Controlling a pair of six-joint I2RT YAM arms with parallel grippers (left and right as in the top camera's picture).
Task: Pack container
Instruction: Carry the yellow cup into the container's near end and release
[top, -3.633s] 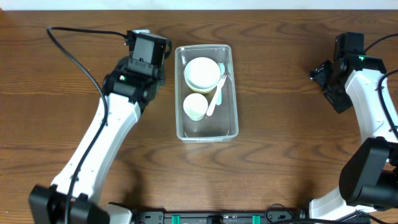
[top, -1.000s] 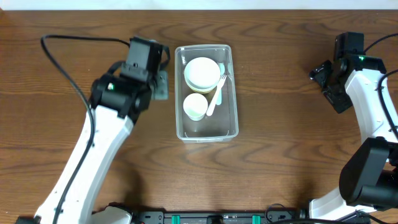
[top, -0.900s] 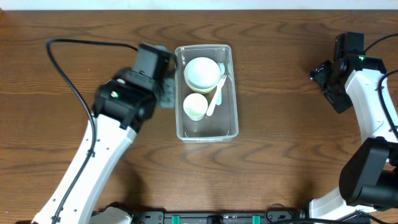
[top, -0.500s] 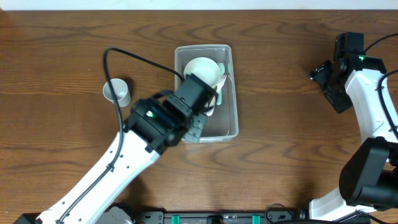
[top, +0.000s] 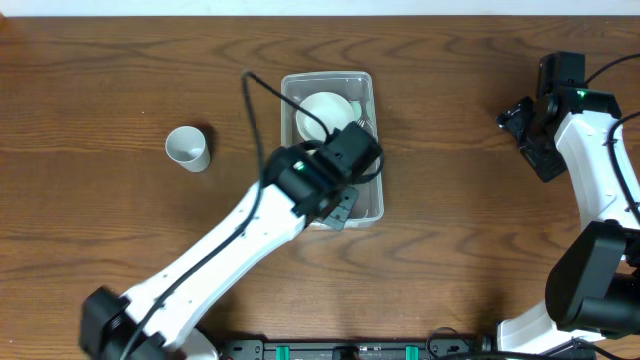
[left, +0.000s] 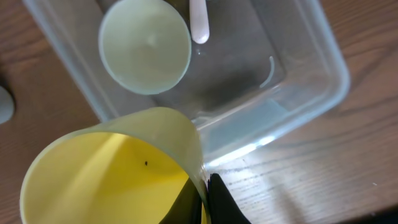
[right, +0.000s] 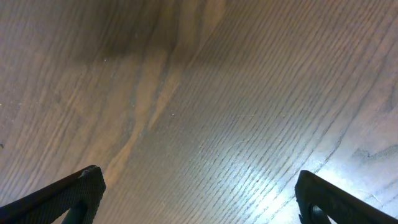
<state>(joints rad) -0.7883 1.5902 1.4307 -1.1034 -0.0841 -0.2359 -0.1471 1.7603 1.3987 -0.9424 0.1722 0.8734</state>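
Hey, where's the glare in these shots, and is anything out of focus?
Left wrist view: glare on the container wall, and the yellow cup near the lens looks soft. Right wrist view: sheen on the table. Overhead view: evenly lit.

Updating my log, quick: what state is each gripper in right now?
Left gripper: shut on the yellow cup.
Right gripper: open, holding nothing.

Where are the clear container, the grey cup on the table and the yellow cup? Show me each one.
clear container (top: 325, 76), overhead view, on its far rim.
grey cup (top: 186, 147), overhead view, on its open top.
yellow cup (left: 106, 177), left wrist view, on its inner wall.
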